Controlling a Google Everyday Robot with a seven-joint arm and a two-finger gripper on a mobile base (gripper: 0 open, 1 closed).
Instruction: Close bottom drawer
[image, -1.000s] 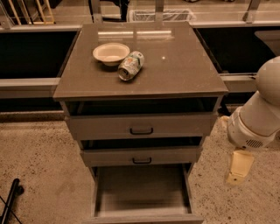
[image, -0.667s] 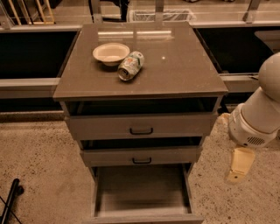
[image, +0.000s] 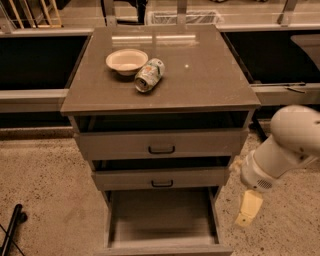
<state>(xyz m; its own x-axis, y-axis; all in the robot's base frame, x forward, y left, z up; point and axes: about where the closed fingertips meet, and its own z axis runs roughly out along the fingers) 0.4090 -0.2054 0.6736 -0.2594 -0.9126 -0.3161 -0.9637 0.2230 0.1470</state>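
Jaws: wide open, hanging right of pulled-out bottom drawer (image: 162, 220); bowl (image: 127, 61), can (image: 149, 75) on cabinet top (image: 200, 80).

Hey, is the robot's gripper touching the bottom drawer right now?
Apart. The camera view shows the gripper hanging to the right of the open bottom drawer, with a strip of bare floor between it and the drawer's right side.

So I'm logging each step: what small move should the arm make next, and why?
Probably bring the claw round to the front of the bottom drawer: it stands pulled far out, and the claw hangs off its right side, apart from it.
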